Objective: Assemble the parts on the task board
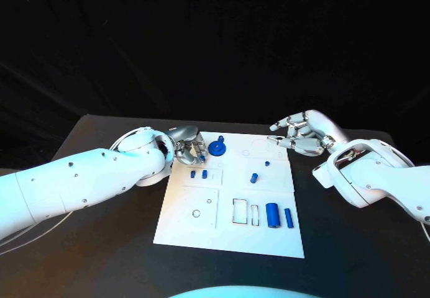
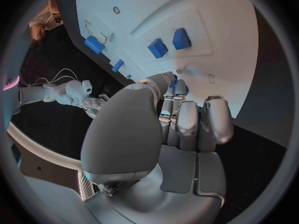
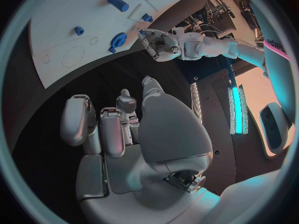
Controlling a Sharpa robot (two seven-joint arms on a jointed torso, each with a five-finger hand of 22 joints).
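A small blue peg near the blue gear at the task board's eleven o'clock is being held by the left hand; the right hand is held empty, loosely curled; pressing down is judged next.

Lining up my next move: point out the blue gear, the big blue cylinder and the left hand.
Blue gear [image 1: 218,148], head view, on its toothed disc.
Big blue cylinder [image 1: 271,216], head view, on the middle of its side.
Left hand [image 1: 189,148], head view, on the middle of the hand.

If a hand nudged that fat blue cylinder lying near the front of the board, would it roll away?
Probably. The cylinder looks round and smooth and lies on its side on the flat board, so a sideways push would likely roll it. It seems small, rigid and light.
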